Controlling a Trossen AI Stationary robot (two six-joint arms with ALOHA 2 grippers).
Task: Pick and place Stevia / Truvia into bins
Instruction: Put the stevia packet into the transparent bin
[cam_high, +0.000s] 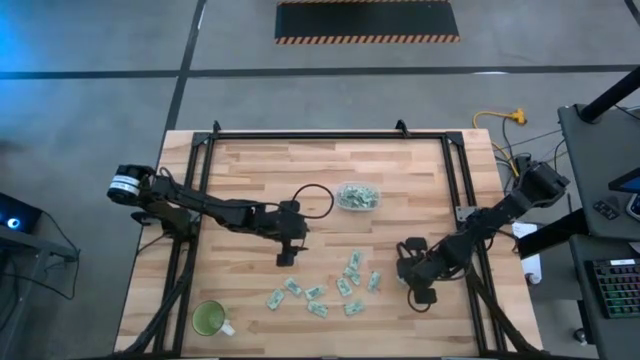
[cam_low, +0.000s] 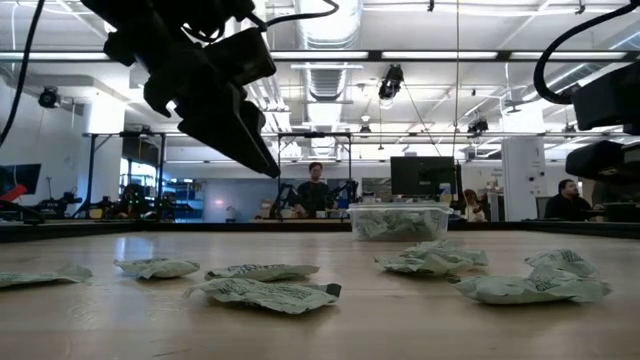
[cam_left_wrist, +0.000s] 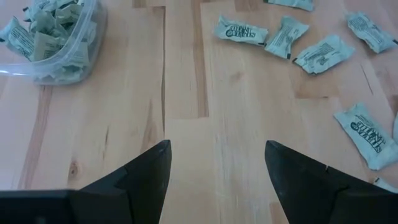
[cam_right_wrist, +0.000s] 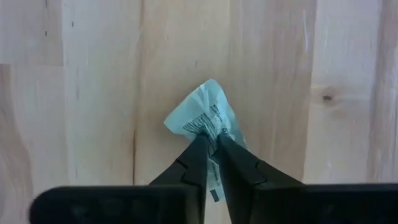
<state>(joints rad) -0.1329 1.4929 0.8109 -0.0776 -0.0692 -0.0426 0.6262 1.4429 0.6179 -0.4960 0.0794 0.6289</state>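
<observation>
Several pale green Stevia sachets (cam_high: 325, 290) lie flat and scattered on the near middle of the wooden table; they also show in the low view (cam_low: 262, 291) and the left wrist view (cam_left_wrist: 283, 36). The clear bin (cam_high: 357, 196) stands mid-table with sachets inside; it shows too in the low view (cam_low: 397, 220) and the left wrist view (cam_left_wrist: 53, 43). My left gripper (cam_high: 287, 252) hangs open above bare boards (cam_left_wrist: 217, 162), left of the scatter. My right gripper (cam_high: 418, 290) is right of the scatter, shut on one sachet (cam_right_wrist: 208, 115). My right gripper pinches one crumpled sachet between its two fingertips (cam_right_wrist: 198, 149), across the sachet's middle. One end of the sachet sticks out beyond the fingertips over the boards. I cannot tell whether it is clear of the table.
A green cup with a handle (cam_high: 210, 318) stands at the table's near left corner. Black frame rails (cam_high: 200, 200) run along the table's left, right and far sides. Bare boards lie between the bin and the scatter. People show in the room beyond (cam_low: 314, 190).
</observation>
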